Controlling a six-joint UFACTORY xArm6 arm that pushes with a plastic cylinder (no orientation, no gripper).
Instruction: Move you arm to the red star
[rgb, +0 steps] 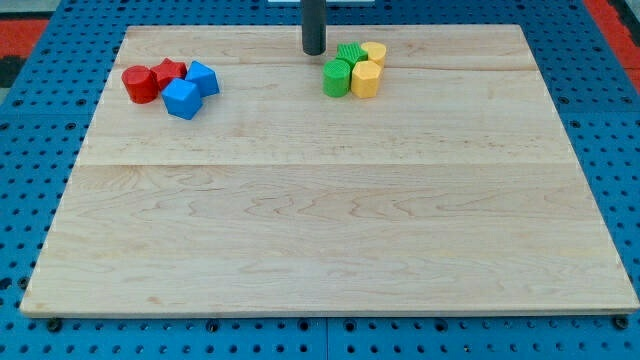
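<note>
The red star (169, 71) lies near the view's top left of the wooden board (330, 230), in a cluster with a red cylinder (139, 84) on its left and two blue blocks, one (203, 78) on its right and one (182, 98) below it. My tip (314, 51) is near the top middle of the board, far to the right of the red star and just left of the green and yellow cluster. It touches no block.
A green cylinder (337, 78), a green star-like block (350, 54), a yellow block (366, 79) and another yellow block (375, 52) sit bunched just right of my tip. Blue pegboard (40, 150) surrounds the board.
</note>
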